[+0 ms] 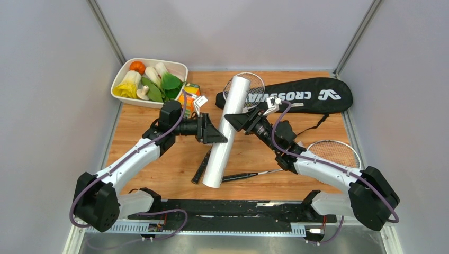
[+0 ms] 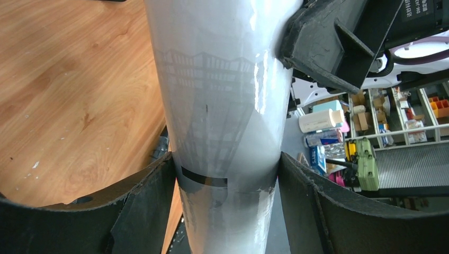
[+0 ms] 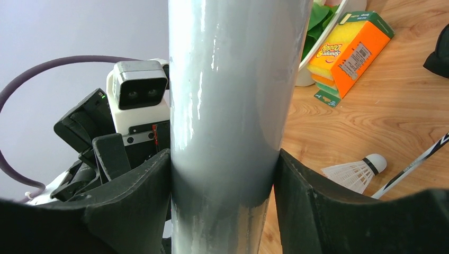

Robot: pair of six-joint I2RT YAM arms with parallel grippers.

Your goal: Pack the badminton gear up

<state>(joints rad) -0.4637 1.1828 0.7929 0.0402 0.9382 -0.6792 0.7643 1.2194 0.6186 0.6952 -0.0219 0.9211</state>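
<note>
The long white tube (image 1: 226, 132) slants across mid-table, pinched from both sides. The left gripper (image 1: 221, 138) clamps it lower down and the right gripper (image 1: 238, 119) higher up, both arms bent inward. The black bag (image 1: 312, 95) lines the far edge, and a racket (image 1: 334, 152) lies beside the right wall. The table (image 1: 169, 169) shows bare wood on the near left.
</note>
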